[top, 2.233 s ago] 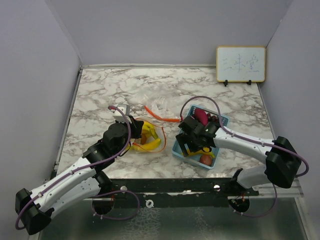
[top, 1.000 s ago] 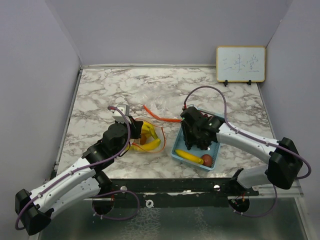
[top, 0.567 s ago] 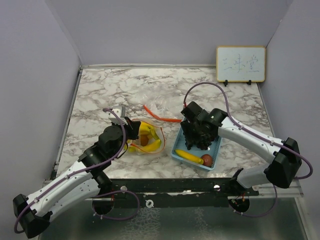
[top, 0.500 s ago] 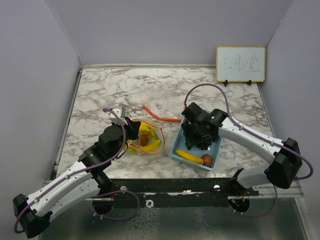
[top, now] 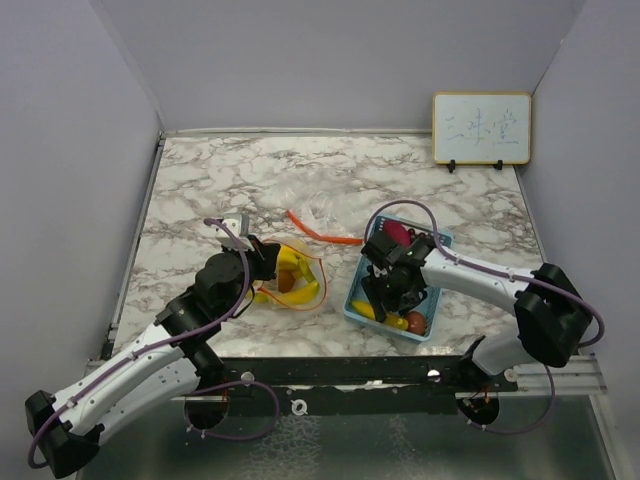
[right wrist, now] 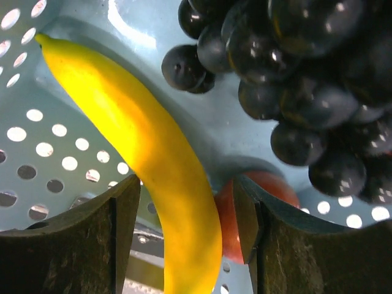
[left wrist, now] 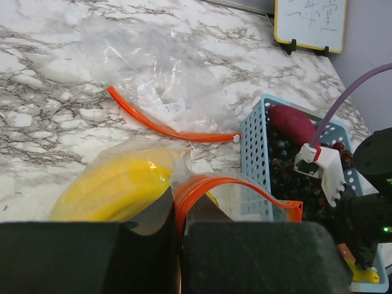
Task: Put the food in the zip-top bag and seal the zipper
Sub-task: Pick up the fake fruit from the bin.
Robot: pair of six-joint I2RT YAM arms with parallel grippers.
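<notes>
Straddling a single yellow banana (right wrist: 165,165) in the light blue perforated plastic basket (right wrist: 43,153), my right fingers (right wrist: 119,239) stand wide, one on each side of it. Dark purple grapes (right wrist: 306,92) and a small red round fruit (right wrist: 228,220) lie just beside it. My left fingers (left wrist: 79,257) pinch the orange zipper rim of the clear zip-top bag (left wrist: 202,184), which has a bunch of yellow bananas (left wrist: 110,184) inside and rests on the marble desk (top: 220,180).
</notes>
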